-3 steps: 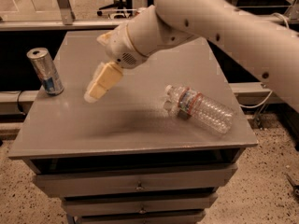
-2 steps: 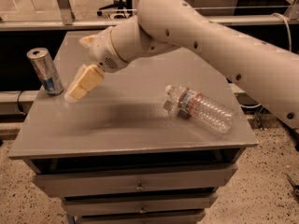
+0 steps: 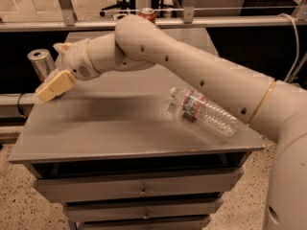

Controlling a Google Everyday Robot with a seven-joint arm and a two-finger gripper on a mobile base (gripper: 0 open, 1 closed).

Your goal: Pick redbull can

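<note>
Camera view: at ten o'clock on the counter (image 3: 120, 128), our end effector (image 3: 55, 85) hangs just beside the redbull can (image 3: 41, 61); it is open. Grasp and lift seemingly remain.

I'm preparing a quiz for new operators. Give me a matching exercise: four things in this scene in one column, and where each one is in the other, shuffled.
Things:
1. redbull can
2. gripper
3. water bottle
4. red can

Places:
A. lying on its side on the right part of the table
B. far back, partly hidden behind the arm
C. upright near the table's far-left edge
D. low at the left edge, just in front of the silver can

Pairs: 1-C, 2-D, 3-A, 4-B
</note>
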